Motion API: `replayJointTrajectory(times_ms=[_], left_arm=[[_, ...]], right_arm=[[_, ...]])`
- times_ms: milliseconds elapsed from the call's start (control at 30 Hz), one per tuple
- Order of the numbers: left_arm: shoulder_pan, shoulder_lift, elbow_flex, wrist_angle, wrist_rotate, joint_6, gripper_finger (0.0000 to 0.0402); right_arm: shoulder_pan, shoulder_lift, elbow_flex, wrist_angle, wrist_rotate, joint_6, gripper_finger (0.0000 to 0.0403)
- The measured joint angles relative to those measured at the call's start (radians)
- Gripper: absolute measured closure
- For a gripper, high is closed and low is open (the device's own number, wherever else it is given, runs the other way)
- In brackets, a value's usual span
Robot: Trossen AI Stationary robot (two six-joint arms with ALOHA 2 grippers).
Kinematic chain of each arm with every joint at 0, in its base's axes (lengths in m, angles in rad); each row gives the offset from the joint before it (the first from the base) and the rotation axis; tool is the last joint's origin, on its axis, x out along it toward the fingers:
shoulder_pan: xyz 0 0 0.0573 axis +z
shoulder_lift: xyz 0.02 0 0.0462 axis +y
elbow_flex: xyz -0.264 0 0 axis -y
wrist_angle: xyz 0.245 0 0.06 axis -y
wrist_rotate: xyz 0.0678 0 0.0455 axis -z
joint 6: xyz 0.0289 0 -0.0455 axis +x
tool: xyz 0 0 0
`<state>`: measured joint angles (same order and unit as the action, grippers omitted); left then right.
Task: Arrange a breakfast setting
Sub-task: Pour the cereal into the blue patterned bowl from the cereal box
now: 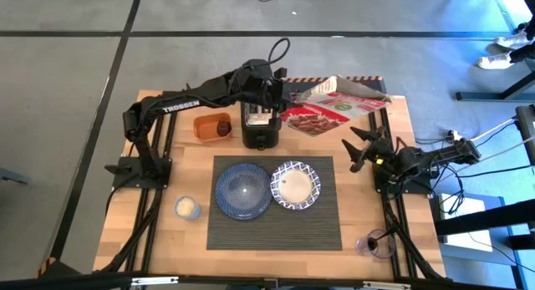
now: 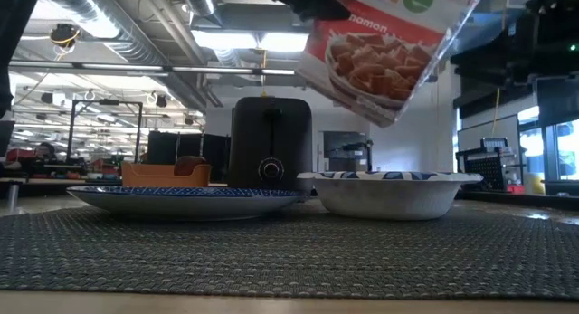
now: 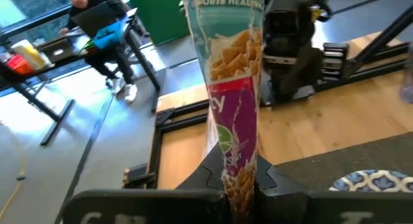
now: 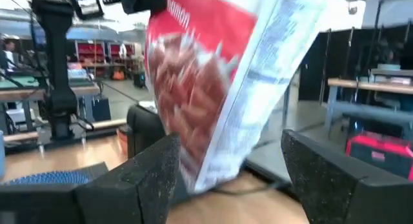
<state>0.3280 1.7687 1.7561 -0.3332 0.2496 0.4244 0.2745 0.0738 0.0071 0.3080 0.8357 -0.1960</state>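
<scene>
Red-and-white printed cereal bag (image 2: 389, 52): top and lettering cut off by the low view's upper edge, its near face motion-blurred in the right wrist view, the left gripper (image 3: 240, 185) partly masked by it. Black toaster (image 2: 269, 142): base hidden behind the round dark blue plate (image 2: 181, 198) in the low view. Small dark red jar (image 1: 223, 129) inside the orange rectangular tub (image 1: 203, 127): too small to tell detail; the clear glass likewise.
</scene>
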Motion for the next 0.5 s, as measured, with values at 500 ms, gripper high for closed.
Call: replayJointTrajectory(times_ms=[500], left_arm=[[-0.069,-0.003,0.001,0.008,0.033,0.005,0.0401]], right_arm=[[-0.001,0.005,0.000,0.107,-0.230,-0.071,0.0144]])
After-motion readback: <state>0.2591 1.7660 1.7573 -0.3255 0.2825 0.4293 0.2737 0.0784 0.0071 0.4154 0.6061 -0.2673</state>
